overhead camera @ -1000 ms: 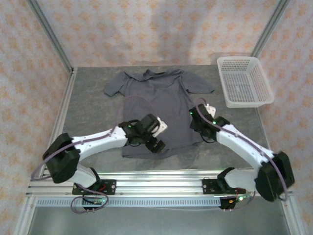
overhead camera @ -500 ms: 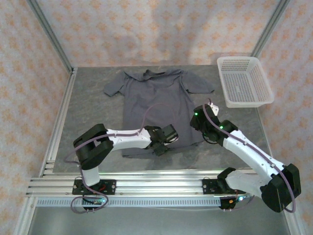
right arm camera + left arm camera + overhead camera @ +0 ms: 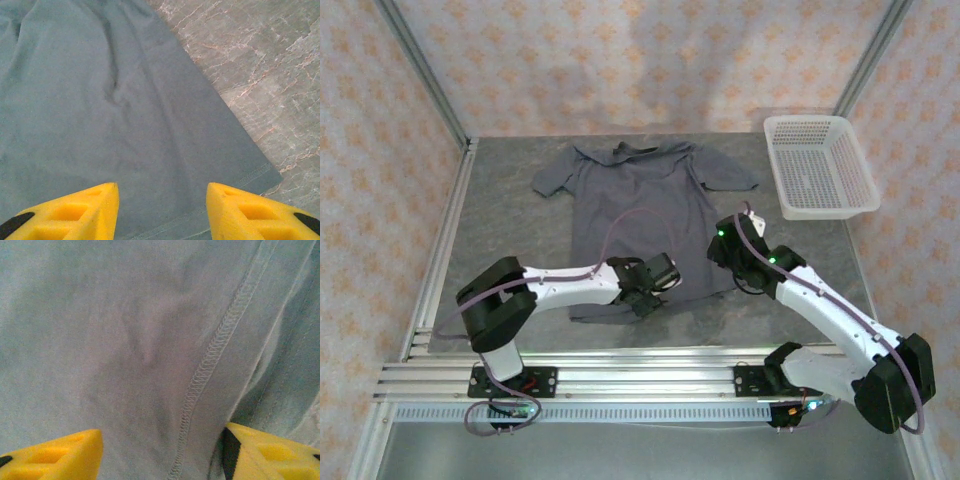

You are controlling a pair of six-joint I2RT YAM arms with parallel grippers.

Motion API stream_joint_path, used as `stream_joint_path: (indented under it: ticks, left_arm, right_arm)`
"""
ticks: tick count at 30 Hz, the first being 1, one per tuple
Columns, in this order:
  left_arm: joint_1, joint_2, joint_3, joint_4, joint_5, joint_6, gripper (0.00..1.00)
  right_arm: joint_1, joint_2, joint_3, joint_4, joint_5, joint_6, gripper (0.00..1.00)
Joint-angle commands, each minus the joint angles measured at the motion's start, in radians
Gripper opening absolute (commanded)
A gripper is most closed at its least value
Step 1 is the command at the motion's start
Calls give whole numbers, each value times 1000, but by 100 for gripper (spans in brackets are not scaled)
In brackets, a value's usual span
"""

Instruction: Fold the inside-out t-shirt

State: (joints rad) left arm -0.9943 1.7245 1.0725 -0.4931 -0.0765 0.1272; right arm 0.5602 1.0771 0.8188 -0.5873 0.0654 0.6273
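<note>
Shifted since a second ago, left hand [image 3: 161, 432] and right hand [image 3: 161, 186] hang open over the dark slate-grey cloth t-shirt [image 3: 640, 200], seemingly ready to pinch its near hem

The dark slate-grey t-shirt [image 3: 640, 205] lies spread flat on the tabletop [image 3: 510, 240], collar at the far side, hem nearest me, both short sleeves out sideways. It is plain, with no print. Close up I see a raised overlock seam [image 3: 210, 357] running down the soft cloth, a few shallow wrinkles, and its right hem corner [image 3: 267, 175] flat on the tabletop.
</note>
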Motion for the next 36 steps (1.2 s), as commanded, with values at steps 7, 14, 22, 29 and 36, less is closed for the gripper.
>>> stream_joint_path:
  ticks: [7,14,22,29,36]
  left_arm:
    - [0,39,3,40,-4,-20,40]
    - [0,-23,-5,35,12,-29,1]
    - [18,-49,-23,66,89,-32,0]
    - [29,-45,-24,69,133,-30,0]
    - [57,-79,-66,98,174,-37,0]
  right_arm:
    - [1,-12,-16,-8,-26,-12,49]
    - [4,-11,-35,18,-120,-60,49]
    - [166,-22,-287,331,-155,-207,60]
    - [233,9,-380,697,-216,-709,64]
    - [240,94,-506,945,-289,-978,67]
